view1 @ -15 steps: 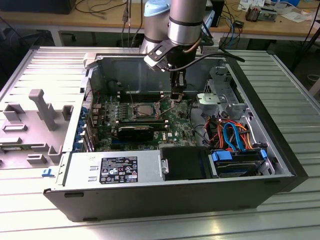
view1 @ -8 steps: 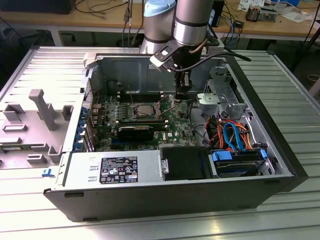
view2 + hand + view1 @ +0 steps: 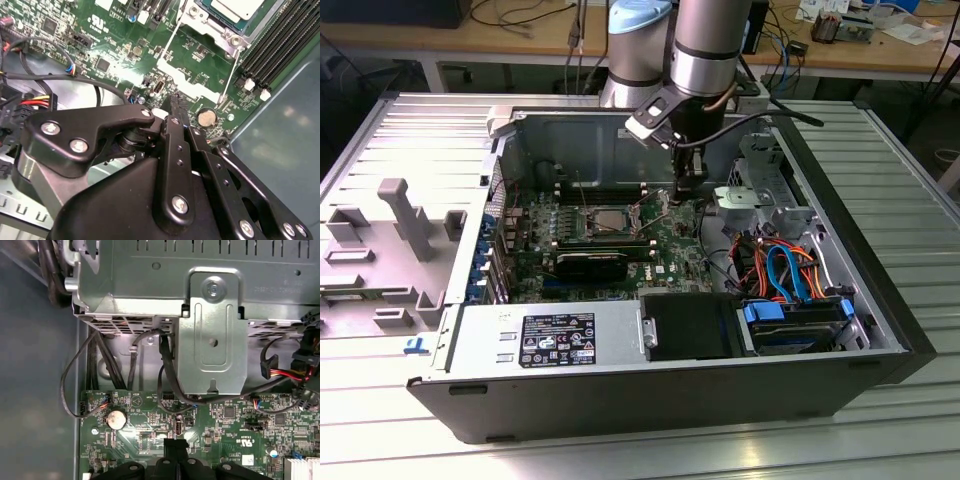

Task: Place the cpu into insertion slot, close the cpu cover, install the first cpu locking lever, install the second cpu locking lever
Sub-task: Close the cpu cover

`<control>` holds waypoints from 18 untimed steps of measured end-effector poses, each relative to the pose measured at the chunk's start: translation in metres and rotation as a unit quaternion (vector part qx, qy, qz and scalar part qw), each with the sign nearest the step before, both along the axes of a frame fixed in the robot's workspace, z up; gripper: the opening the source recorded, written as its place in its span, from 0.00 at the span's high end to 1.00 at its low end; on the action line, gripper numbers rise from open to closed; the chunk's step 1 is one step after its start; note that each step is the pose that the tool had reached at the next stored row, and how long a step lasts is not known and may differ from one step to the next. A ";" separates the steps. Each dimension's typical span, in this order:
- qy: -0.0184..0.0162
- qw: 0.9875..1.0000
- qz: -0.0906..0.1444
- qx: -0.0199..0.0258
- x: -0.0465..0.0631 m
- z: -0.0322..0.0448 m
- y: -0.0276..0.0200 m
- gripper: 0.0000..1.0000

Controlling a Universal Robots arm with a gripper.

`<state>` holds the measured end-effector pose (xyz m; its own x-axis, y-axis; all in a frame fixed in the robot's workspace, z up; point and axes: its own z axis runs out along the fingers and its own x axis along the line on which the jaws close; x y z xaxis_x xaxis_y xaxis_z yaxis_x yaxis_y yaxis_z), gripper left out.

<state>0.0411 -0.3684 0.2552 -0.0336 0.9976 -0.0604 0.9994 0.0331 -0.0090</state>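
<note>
The cpu [image 3: 607, 221] lies flat in the insertion slot [image 3: 582, 229] on the green board, its silvery top showing [image 3: 235, 7]. A silvery metal frame [image 3: 206, 21] borders it; I cannot tell whether the cpu cover lies over it. Two thin silver levers [image 3: 169, 44] [image 3: 229, 75] stick out from the slot's corners over the board. My gripper [image 3: 687, 198] hangs just above the board, to the exterior view's right of the slot and apart from it. Its black fingers [image 3: 174, 104] are shut with nothing between them, near a coin battery [image 3: 116, 418].
Long black memory slots [image 3: 280, 40] run beside the socket. A metal drive cage [image 3: 212, 330] and black cables [image 3: 165, 365] stand near the gripper. Orange and blue cables [image 3: 782, 270] fill the case's right part. A black block [image 3: 590, 264] sits in front of the socket, a power supply [image 3: 555, 340] nearer.
</note>
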 end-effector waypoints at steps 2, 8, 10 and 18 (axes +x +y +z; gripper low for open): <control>0.000 1.000 0.017 0.000 0.000 -0.0023 0.0014 0.89; 0.000 0.999 0.043 0.001 -0.001 -0.0063 0.0023 0.89; 0.000 0.999 0.044 0.003 -0.004 -0.0068 0.0024 0.89; 0.000 0.999 0.044 0.005 -0.010 -0.0072 0.0023 0.89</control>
<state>0.0314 -0.3661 0.2480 -0.1205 0.9914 -0.0502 0.9927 0.1203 -0.0078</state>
